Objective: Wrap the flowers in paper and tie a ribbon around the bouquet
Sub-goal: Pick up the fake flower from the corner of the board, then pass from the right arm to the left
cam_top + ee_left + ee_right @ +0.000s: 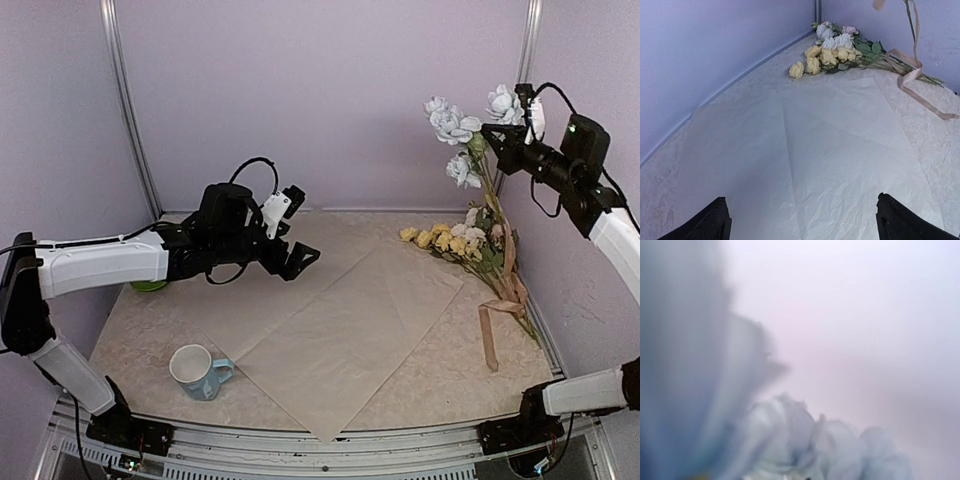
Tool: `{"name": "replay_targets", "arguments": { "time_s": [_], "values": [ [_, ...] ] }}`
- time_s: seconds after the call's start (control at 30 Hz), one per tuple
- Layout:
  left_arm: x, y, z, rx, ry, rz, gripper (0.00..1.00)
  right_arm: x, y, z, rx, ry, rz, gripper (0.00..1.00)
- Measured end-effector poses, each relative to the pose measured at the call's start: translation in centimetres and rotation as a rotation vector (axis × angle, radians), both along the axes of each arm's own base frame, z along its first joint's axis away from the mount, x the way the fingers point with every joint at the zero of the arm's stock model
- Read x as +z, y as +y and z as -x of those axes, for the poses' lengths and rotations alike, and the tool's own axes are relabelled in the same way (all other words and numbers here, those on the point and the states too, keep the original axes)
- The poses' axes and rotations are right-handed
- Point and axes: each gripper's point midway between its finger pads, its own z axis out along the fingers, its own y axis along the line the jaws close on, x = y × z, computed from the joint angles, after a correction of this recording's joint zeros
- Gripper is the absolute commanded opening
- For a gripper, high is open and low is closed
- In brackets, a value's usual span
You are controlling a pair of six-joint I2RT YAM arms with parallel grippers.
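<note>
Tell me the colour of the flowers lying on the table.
The lying flowers are mostly yellow, some white; left wrist view shows best.

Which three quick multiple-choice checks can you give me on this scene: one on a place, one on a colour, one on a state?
1. Where does the mug stand relative to the paper?
A. On it
B. On the table, to its left
C. At its far right corner

2. What colour are the blooms lying by the paper's far right corner?
A. Red
B. Yellow
C. Purple

3. How is the right gripper?
A. Open over the mug
B. Open, resting on the paper
C. Shut on flowers, raised above the table

Answers:
1 B: the mug sits on bare table off the sheet's left edge.
2 B: the top view shows a yellow cluster there.
3 C: it is up by the right wall, closed on pale flowers.
</note>
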Motion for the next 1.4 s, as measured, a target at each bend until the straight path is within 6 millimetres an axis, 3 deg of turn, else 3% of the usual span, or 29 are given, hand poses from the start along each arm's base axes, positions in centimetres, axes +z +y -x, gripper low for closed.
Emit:
{"name": "replay_targets", "arguments": {
  "time_s": [0.17,0.3,0.43,0.53,0.67,0.77,0.9,0.97,1.0,1.13,1.17,1.23,1.3,1.4],
  "values": [
    [2.5,-1.1,1.4,-0.059,-0.071,0.055,0.99,4.3,1.6,7.3,0.169,-0.241,-0.170,0.00],
    [3.8,-2.4,2.9,-0.128,-0.117,0.095,0.99,7.1,3.8,10.0,0.306,-0.316,-0.287,0.00],
    [5.7,-4.4,4.9,-0.216,-0.168,0.172,0.99,7.5,7.9,12.0,0.474,-0.284,-0.392,0.00],
    [8.2,-5.8,6.4,-0.286,-0.225,0.263,0.99,7.5,10.6,13.3,0.563,-0.248,-0.462,0.00],
    [11.5,-7.1,7.7,-0.351,-0.315,0.389,0.99,7.7,13.1,14.6,0.656,-0.204,-0.553,0.00],
    [12.0,-8.4,7.4,-0.376,-0.335,0.422,0.99,7.2,14.9,14.8,0.713,-0.150,-0.603,0.00],
    [10.7,-10.1,7.4,-0.439,-0.302,0.436,0.95,5.9,17.1,14.7,0.757,-0.076,-0.624,0.00],
    [10.1,-10.7,8.0,-0.483,-0.273,0.454,0.88,5.4,17.8,14.7,0.767,-0.055,-0.628,0.00],
    [10.0,-10.9,8.3,-0.504,-0.263,0.465,0.79,5.3,18.0,14.7,0.771,-0.051,-0.628,0.00],
    [9.5,-11.5,9.0,-0.554,-0.210,0.497,0.22,4.8,18.6,14.4,0.782,-0.032,-0.634,0.00],
    [9.3,-11.6,9.0,-0.555,-0.199,0.500,0.15,4.7,18.8,14.3,0.785,-0.023,-0.635,0.00],
    [9.1,-11.7,8.8,-0.547,-0.178,0.507,0.13,4.3,19.1,14.3,0.793,-0.007,-0.634,0.00],
    [9.1,-11.7,8.7,-0.541,-0.172,0.514,0.00,4.2,19.3,14.3,0.798,-0.002,-0.634,0.00],
    [9.2,-11.7,8.6,-0.535,-0.161,0.525,0.00,4.3,19.3,14.4,0.802,-0.003,-0.634,0.00]
  ]
}}
